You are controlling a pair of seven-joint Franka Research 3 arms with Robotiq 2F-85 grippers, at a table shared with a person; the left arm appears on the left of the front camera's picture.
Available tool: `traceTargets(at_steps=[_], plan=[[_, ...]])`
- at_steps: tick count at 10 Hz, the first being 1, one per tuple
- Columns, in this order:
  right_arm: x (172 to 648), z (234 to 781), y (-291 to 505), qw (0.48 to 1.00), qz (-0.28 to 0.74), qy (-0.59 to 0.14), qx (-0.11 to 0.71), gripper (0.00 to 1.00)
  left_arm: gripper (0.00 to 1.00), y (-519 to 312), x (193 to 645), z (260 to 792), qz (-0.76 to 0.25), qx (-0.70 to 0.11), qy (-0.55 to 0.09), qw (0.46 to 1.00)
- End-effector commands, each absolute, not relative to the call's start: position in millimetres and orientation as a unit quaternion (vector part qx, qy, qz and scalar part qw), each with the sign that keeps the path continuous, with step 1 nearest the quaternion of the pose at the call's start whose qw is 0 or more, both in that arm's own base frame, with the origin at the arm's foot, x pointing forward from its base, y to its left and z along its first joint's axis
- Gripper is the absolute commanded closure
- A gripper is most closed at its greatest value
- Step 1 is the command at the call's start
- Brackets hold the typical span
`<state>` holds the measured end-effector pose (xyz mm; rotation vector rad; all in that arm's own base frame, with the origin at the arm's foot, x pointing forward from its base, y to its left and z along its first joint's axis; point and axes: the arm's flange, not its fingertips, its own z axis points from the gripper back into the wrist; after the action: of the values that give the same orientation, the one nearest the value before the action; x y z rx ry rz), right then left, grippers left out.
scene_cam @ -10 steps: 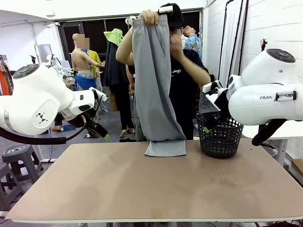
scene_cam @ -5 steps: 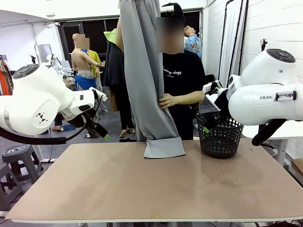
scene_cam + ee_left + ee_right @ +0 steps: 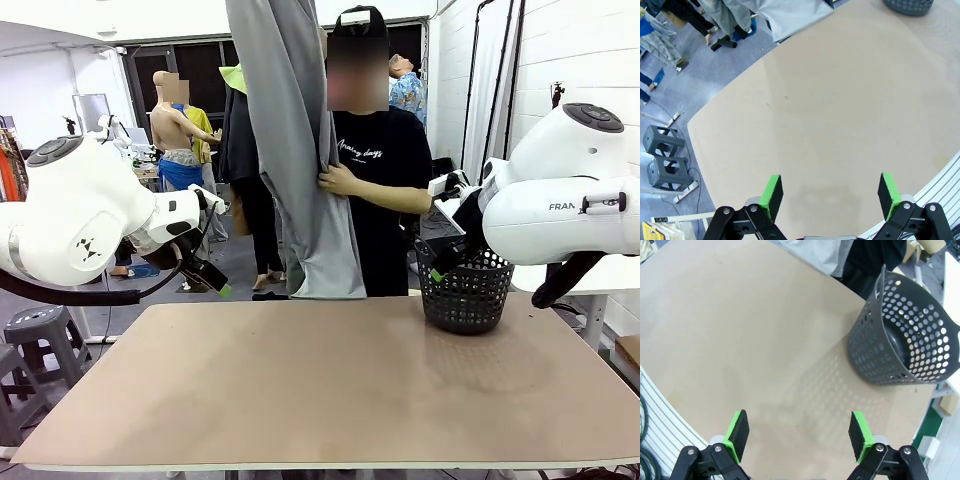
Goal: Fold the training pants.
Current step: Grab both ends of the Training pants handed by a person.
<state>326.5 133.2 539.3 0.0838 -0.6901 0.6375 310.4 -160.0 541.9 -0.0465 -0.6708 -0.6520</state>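
Left gripper (image 3: 830,194) and right gripper (image 3: 799,434) hover spread wide, grasping nothing, above the table (image 3: 330,390). At the far side, a person's hand (image 3: 338,181) holds up the training pants (image 3: 290,150).

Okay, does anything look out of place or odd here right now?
Nothing spilled or damaged. The training pants hang in the person's hand at the table's far edge, not laid flat; the black basket stands upright on the table.
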Motion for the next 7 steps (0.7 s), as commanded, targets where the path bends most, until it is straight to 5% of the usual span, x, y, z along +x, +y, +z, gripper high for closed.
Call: traceTargets(at_steps=[1,7], plan=[[327.4,539.7,132.5,0.890,0.306,-0.336,0.041,0.00,0.00,-159.0,311.5,540.6,-0.319,-0.029,-0.320,0.892],[327.4,539.7,132.5,0.890,0.306,-0.336,0.041,0.00,0.00,-159.0,311.5,540.6,-0.319,-0.029,-0.320,0.892]])
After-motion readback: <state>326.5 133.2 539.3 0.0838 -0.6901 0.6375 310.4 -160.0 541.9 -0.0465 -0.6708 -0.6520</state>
